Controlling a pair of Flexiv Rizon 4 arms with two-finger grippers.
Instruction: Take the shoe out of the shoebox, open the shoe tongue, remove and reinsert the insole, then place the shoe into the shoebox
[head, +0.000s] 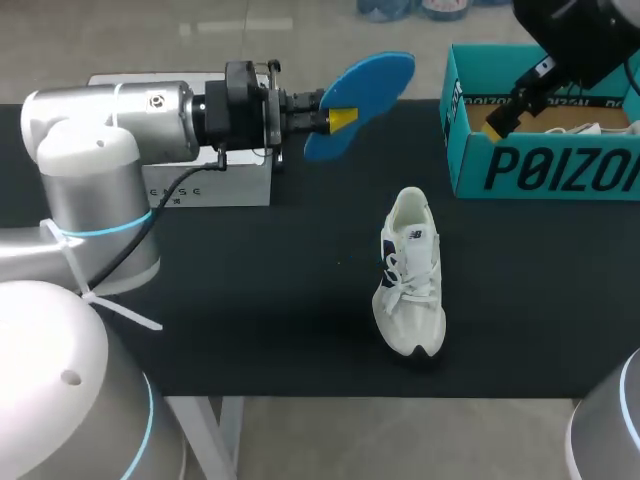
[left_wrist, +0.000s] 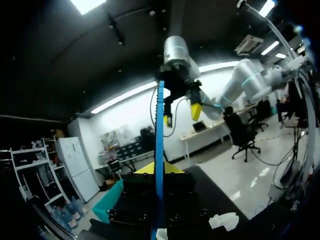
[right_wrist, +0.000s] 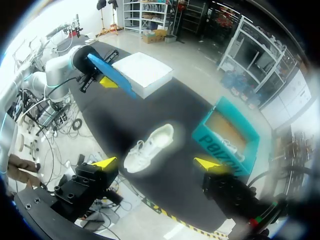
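Blue insole (head: 362, 98): out of the shoe (head: 410, 272) and held in the air behind it and to its left, well apart from it. Its broad face shows in the head view; in the left wrist view it is seen edge-on.
Left gripper (head: 342, 120): fingers drawn narrow and clamped on one end of the insole from both sides. Its arm comes in level from the left, behind the shoe.
White shoe: stands on its sole on the table cover with the toe toward the near edge and the heel opening toward the back. It is laced and has a dark mark on its side. Neither gripper touches it.
Teal shoebox (head: 540, 165): open with no lid on it, behind the shoe and to its right, apart from it. Something white with laces lies inside; what it is cannot be told.
Right gripper (right_wrist: 155, 163): fingers spread wide with nothing between them. It hangs high up, behind and right of the shoe, over the shoebox's left front corner. In its own wrist view the shoe lies far below, ahead of the fingers.
White box (head: 215, 185): behind the shoe and far to its left, partly hidden by the left arm.
Black table cover (head: 250, 300): lies under the shoe.
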